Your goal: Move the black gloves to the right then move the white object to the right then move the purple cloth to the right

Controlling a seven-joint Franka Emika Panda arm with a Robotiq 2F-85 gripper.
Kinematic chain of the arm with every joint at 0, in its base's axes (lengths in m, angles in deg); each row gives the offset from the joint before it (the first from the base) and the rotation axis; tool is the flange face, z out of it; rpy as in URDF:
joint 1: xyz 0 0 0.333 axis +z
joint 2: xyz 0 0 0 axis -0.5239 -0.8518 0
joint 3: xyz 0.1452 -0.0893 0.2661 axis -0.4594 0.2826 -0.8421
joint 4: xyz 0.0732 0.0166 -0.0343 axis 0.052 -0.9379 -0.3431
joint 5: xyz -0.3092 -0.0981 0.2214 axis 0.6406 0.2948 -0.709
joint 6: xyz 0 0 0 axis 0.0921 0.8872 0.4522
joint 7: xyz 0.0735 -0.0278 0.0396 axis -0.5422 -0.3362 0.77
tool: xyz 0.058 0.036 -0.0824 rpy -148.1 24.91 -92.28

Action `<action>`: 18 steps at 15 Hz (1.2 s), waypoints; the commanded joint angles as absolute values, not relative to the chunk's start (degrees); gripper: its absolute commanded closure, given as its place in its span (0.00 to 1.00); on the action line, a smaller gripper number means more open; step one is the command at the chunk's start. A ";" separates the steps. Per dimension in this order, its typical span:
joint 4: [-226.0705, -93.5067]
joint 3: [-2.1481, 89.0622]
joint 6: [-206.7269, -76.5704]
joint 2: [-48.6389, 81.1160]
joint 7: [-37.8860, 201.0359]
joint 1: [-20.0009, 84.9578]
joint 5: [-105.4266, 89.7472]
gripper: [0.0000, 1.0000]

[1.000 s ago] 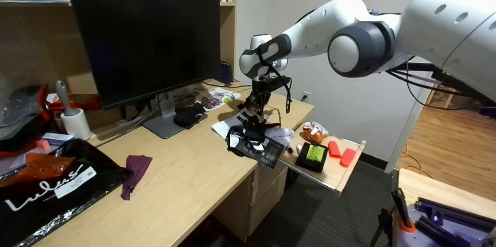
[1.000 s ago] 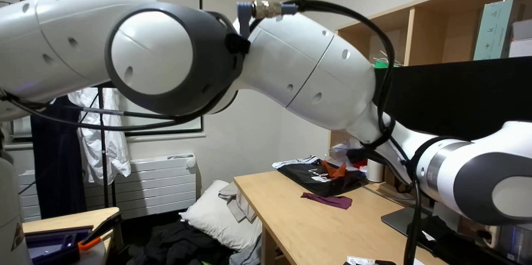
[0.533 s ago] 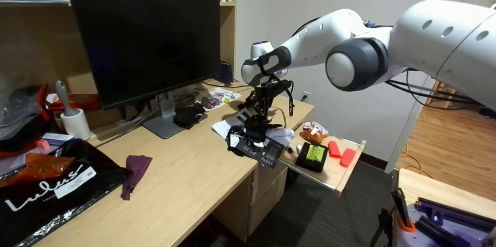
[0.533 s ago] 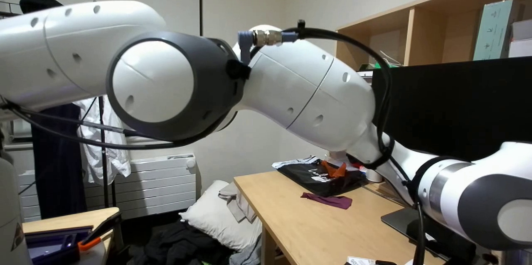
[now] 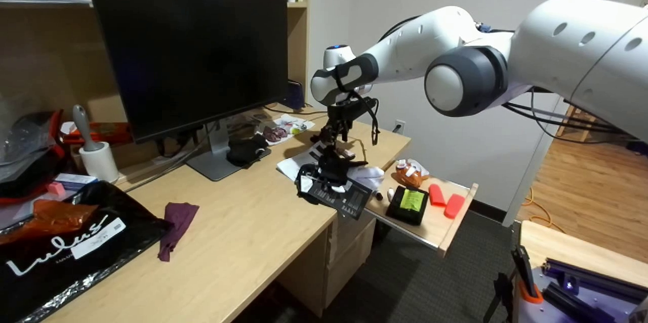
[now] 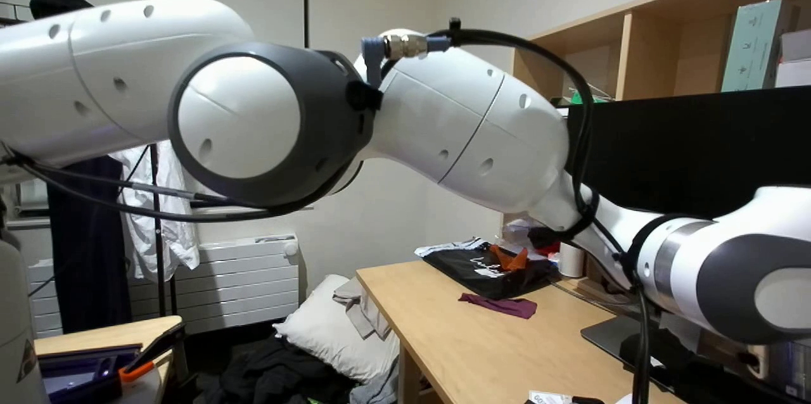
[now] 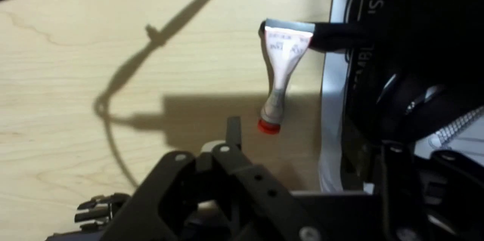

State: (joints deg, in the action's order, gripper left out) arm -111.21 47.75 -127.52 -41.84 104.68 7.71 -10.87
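Hanging above the right part of the desk [image 5: 263,211] in an exterior view, the gripper [image 7: 293,141] stands with its fingers [image 7: 233,131] spread apart. The finger at right in the wrist view is dark against the black gloves [image 7: 427,44]; whether they touch cannot be determined. The white tube [image 7: 283,63] lies beyond their tips, red end toward the gap and flat end pointing away. The flat end overlaps one finger of the gloves. The gloves lie just right of the tube, partly covering a printed sheet [image 7: 334,82]. In an exterior view, the pulled-out drawer [image 5: 458,221] is right of the gloves; the monitor [image 5: 197,59] stands at far left. The purple cloth [image 5: 177,227] lies at near left, just beside the black bag [image 5: 76,265] and well apart from the gripper.
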 commanded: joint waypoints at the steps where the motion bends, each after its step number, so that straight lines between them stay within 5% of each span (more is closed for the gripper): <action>1: -113.33 46.77 -129.37 -37.60 106.10 8.73 -11.14 0.00; 18: -138.16 41.65 -133.66 -22.59 105.51 24.49 -9.43 0.00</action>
State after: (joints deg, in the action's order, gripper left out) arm -129.28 42.36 -131.20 -27.55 111.13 22.05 -10.86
